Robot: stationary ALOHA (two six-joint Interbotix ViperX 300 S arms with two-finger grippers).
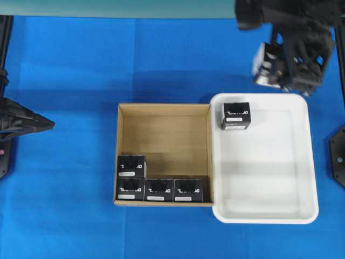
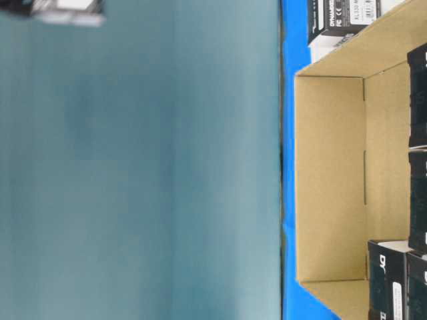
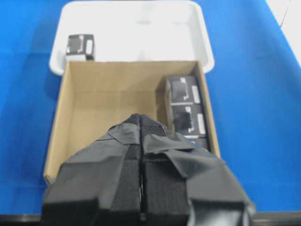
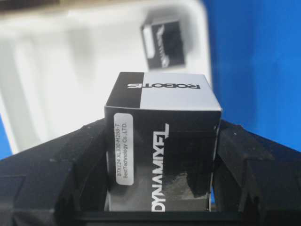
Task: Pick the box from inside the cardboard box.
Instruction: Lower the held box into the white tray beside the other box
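The right gripper (image 4: 162, 155) is clamping a box (image 4: 162, 141), one finger pressing on each side face; the lettered face and the small white side label are pointing toward the wrist camera. In the overhead view this held box (image 1: 268, 67) is hanging under the right gripper (image 1: 285, 67), above the blue cloth (image 1: 70, 70) just beyond the far rim of the tray (image 1: 310, 162), well apart from the carton (image 1: 163, 108).

The left gripper (image 3: 141, 141) is sitting with its taped fingers pressed together and holding nothing. It is hovering well off to the left of the carton (image 3: 63, 122), taking no part in the pick.

Progress, judged from the layout:
- The pick itself is appearing complete for this box: it is lifted out and clear of the carton walls.
- A second box (image 1: 235, 116) is already lying in the far corner of the tray next to the carton, so the tray is likely serving as the deposit point.
- Four boxes (image 1: 153, 181) are remaining in the carton, packed into one near corner: three along the near wall and one stacked behind the leftmost, all touching.

Remaining work, as an estimate: bring the held box over the tray, lower it beside the one already there, and release. The gripper is not yet over the tray floor, so that placement is not started.
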